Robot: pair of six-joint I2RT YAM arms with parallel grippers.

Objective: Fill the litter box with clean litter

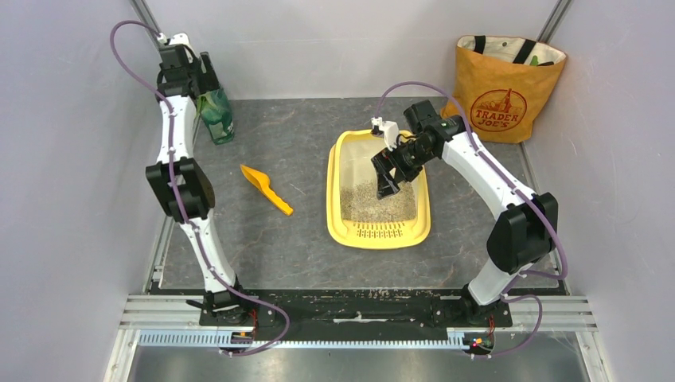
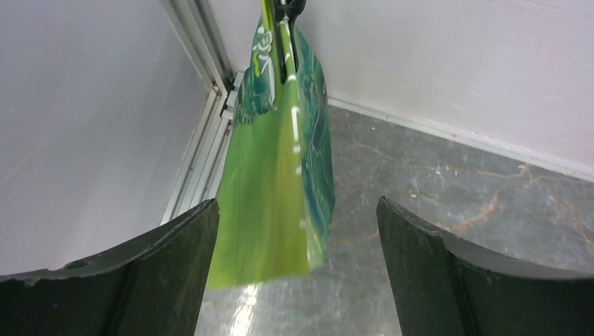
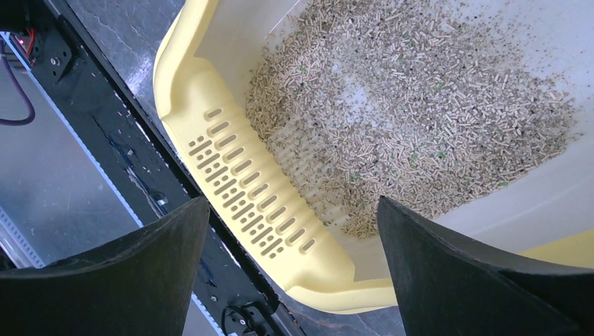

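The right gripper (image 3: 293, 203) is wide open and holds nothing. The yellow litter box (image 3: 231, 168) sits right under it, and the clean litter (image 3: 420, 112) lies in the box's pale inside, just past the slotted end. The left gripper (image 2: 295, 204) is wide open too, and the green bag (image 2: 280, 175) stands just in front of its fingers, not pinched by them.
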